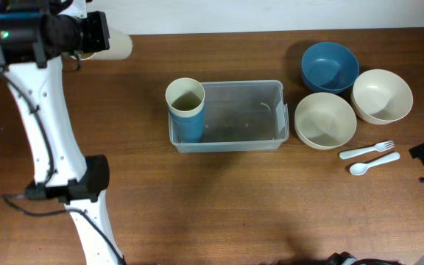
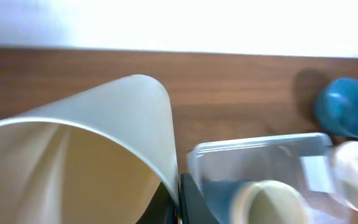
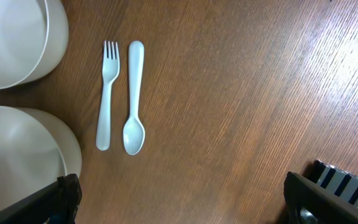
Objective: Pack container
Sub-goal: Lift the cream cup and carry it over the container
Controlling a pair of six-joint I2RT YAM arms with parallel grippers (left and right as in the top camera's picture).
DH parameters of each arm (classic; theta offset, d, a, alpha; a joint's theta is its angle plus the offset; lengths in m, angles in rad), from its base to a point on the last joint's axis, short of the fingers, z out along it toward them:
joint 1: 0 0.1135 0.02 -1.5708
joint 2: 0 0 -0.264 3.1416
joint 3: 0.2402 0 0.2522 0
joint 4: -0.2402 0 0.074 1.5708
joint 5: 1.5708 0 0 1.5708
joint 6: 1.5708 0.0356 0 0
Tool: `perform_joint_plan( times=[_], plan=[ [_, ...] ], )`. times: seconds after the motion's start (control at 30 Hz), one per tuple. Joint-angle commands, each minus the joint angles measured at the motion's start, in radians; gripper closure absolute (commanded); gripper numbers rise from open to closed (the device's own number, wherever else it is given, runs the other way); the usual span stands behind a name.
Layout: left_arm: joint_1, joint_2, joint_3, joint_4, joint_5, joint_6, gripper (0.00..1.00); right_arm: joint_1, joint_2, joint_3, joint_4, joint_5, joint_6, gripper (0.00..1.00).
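Container (image 1: 241,118) with blue cup (image 1: 188,125); wall patch (image 2: 316,173) unreadable

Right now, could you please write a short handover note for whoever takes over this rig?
Left claw: shut on a cream cup, held up at the far left, away from the container.
Right claw: open and empty, above the table near the fork and spoon.
Done: a blue cup stands upright in the container's left end.
Probably left: the cream cup, the blue bowl, the two cream bowls, the fork and the spoon are all outside the container.
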Motion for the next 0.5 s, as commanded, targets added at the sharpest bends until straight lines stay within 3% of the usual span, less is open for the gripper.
perform_joint_plan(
  times=[0.0, 0.47],
  plan=[
    [-0.071, -0.150, 0.023, 0.000, 0.055, 0.001, 0.98, -0.006, 0.002, -0.003, 0.003, 0.012, 0.008, 0.01],
    [-0.324, -0.290, -0.020, 0.000, 0.046, 0.001, 0.98, -0.006, 0.002, -0.003, 0.003, 0.012, 0.008, 0.01]
  ],
)
